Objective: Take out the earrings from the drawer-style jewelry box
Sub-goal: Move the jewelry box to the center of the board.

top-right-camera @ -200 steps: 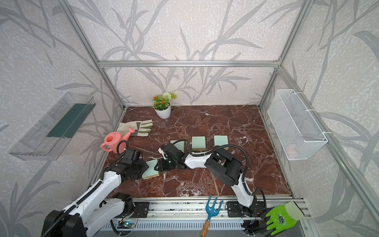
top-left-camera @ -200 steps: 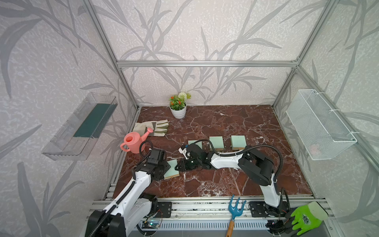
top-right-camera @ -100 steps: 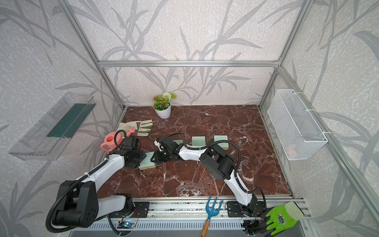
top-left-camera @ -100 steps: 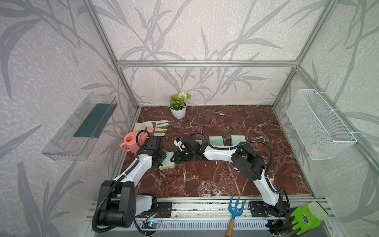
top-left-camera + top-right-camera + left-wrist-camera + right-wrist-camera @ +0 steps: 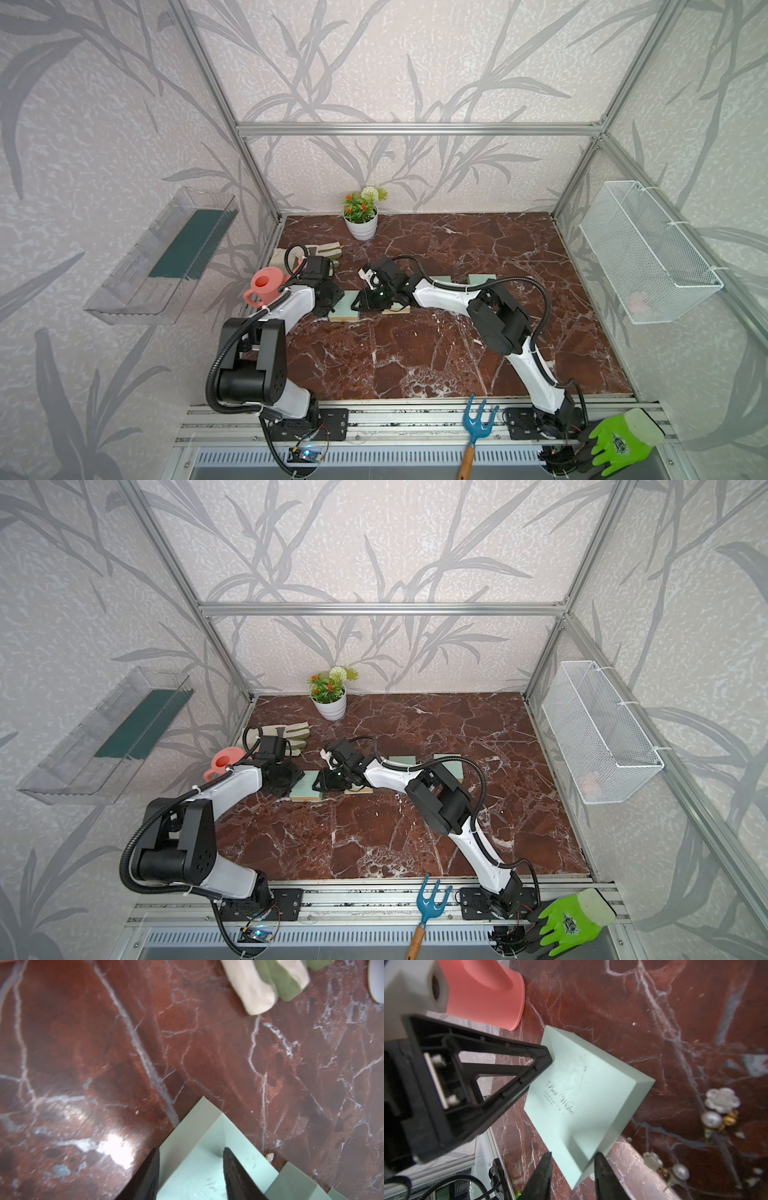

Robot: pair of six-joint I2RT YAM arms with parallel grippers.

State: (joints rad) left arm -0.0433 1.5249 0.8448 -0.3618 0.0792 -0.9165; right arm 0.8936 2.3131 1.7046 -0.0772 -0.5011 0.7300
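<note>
Box (image 5: 583, 1095) | left hand (image 5: 191, 1149) astride edge; right hand (image 5: 573, 1154) astride corner; clamping cannot be told | watering can (image 5: 483, 991) near another corner

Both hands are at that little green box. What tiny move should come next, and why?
Probably close the right hand on its end of the mint-green box and pull gently, while the left hand holds the far end. The box looks shut, with no drawer showing, and the right hand only straddles that end without clearly gripping it.
</note>
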